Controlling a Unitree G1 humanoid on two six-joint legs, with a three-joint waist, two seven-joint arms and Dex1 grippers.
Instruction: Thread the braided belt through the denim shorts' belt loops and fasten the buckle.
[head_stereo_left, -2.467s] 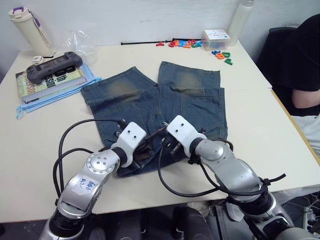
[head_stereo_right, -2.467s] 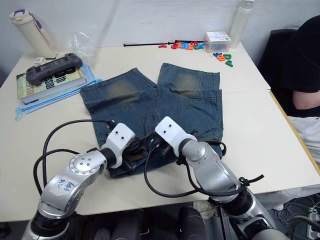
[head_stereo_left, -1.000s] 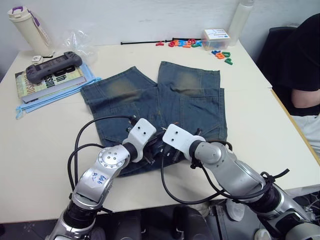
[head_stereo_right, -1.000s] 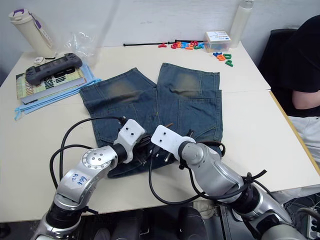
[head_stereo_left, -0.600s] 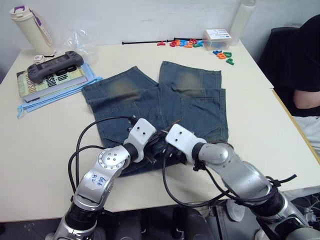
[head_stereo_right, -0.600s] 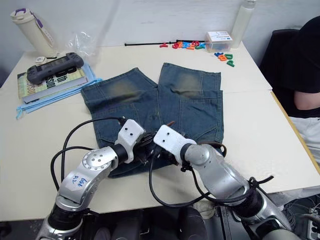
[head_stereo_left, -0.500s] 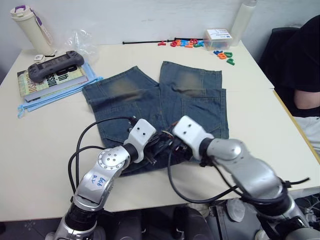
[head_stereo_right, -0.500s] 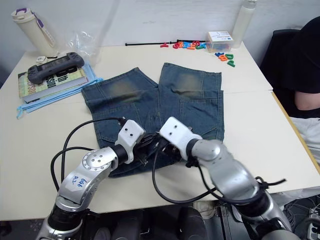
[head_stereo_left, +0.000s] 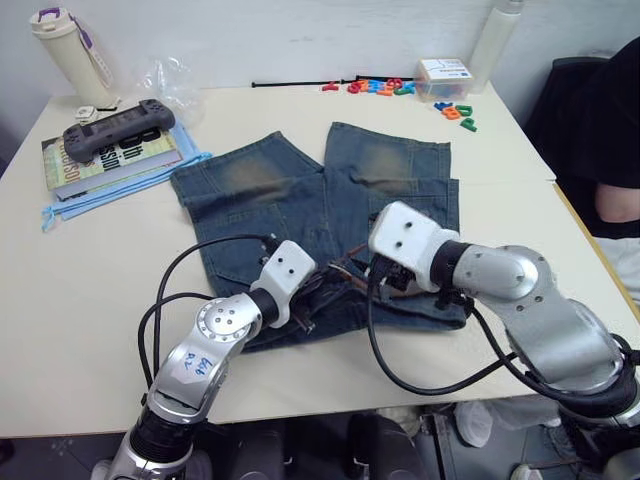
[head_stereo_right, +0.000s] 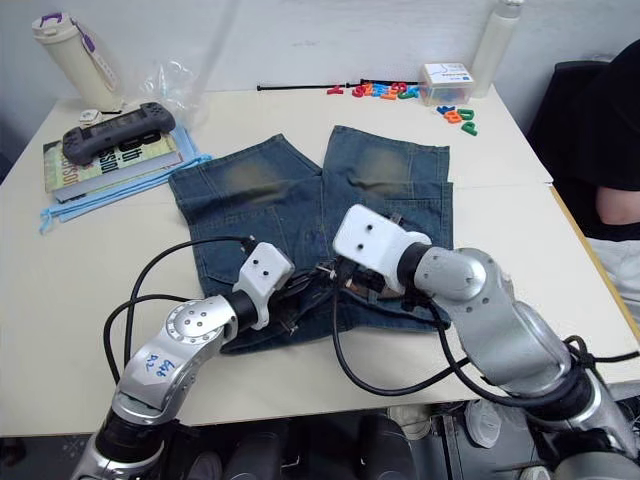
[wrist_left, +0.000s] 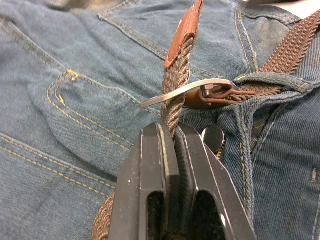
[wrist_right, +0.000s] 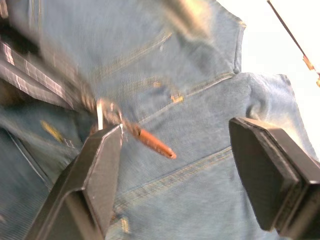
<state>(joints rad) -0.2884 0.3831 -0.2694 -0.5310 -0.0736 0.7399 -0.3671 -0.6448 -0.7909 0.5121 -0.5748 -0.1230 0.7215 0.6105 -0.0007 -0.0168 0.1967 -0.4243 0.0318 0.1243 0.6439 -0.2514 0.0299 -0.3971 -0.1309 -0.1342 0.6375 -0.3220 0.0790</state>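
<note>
At the near edge of the table (head_stereo_left: 90, 300), I see the braided belt (wrist_left: 174, 90) lying along the waistband of the denim shorts (head_stereo_left: 300, 200), which are spread flat with the legs pointing away from me. In the left wrist view the belt's leather-tipped tail passes through the buckle (wrist_left: 187, 90), and the strap beside it runs under one of the belt loops (wrist_left: 265, 79). My left gripper (wrist_left: 172, 145) is pinched tight on the braided strap just short of the buckle. My right gripper (wrist_right: 175, 165) hangs over the shorts beside the buckle with its fingers spread wide, holding nothing.

Farther out, a handheld game console (head_stereo_left: 118, 128) sits on a book (head_stereo_left: 110, 158) at the far left corner, next to a lidded bottle (head_stereo_left: 75, 55). A small clear box (head_stereo_left: 447, 75) stands at the far right among scattered coloured letters (head_stereo_left: 380, 86); I can't make out what is in it.
</note>
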